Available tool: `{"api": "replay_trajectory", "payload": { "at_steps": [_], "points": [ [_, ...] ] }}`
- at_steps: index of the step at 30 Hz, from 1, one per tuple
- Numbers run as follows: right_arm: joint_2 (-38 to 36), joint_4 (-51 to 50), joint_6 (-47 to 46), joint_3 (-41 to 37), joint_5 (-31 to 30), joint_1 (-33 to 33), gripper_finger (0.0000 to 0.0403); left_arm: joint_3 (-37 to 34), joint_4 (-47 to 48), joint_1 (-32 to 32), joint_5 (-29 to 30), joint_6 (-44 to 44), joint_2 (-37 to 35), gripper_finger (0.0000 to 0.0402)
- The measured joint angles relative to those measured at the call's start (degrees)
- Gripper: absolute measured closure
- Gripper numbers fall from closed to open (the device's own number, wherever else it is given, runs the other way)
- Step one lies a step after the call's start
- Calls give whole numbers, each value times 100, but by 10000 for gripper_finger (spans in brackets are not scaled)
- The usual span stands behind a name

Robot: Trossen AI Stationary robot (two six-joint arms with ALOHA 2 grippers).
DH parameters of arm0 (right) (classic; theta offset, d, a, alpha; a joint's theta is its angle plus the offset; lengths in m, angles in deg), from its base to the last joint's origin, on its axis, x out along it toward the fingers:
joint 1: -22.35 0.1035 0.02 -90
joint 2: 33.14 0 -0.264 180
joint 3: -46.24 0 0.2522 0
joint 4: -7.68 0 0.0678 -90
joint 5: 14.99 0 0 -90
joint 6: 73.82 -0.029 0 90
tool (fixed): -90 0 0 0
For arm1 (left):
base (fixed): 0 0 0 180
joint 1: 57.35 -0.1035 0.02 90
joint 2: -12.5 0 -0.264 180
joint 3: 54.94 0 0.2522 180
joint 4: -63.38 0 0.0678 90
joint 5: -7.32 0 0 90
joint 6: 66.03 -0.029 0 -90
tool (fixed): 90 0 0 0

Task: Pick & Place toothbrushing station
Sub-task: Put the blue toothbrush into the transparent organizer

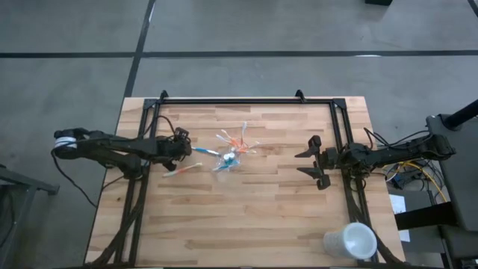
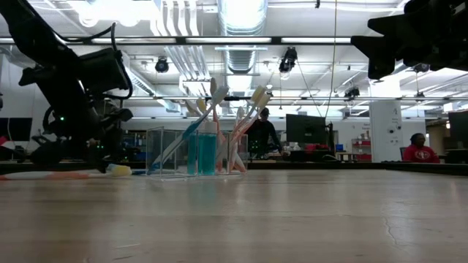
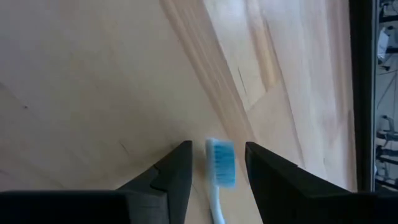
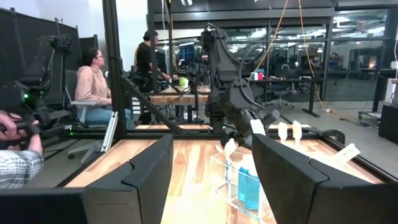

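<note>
Pale wooden plank tabletop [image 1: 246, 217], smooth and matt, framed by dark metal rails, with a workshop of desks and seated people beyond its far edge. Near the tabletop's middle stands the small clear plastic cup [image 2: 191, 152], square-walled and transparent, holding two small blue bottles [image 2: 207, 153] and several thin toothbrushes [image 2: 245, 120] that fan outward, their handles white, orange or blue. Two further thin toothbrushes, one blue and white and one orange and white, lie flat on the wood between the cup and the left edge. The left gripper [image 3: 215, 168] sits low over the blue and white brush, its dark fingers parted on either side of the bristled head and not yet clenched on it. The right gripper [image 1: 312, 163], jaws apart and empty, waits toward the right edge, well clear of the cup. A larger opaque white cup [image 1: 351, 240] lies at the near right corner. The step in hand appears to be picking up that loose brush; the next move calls for closing squarely on a slim, slippery handle, then lifting it to the cup without knocking the light container over
</note>
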Motion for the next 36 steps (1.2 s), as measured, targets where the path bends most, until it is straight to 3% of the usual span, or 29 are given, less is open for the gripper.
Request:
{"api": "replay_trajectory", "payload": {
  "at_steps": [8, 19, 29, 36],
  "points": [
    [0, 0, -2, 1, -1, 2, 188, -12, -15, -228, -377, -15, -13, 251],
    [4, 1, 4, 0, 1, 2, 188, -21, -239, -355, -698, -294, -2, 316],
    [4, 2, -2, -1, 0, 2, 188, -23, -311, -360, -704, -321, 0, 326],
    [3, 0, 6, -1, 1, 2, 188, 128, -368, -363, -350, -1392, 2, 328]
  ]
}}
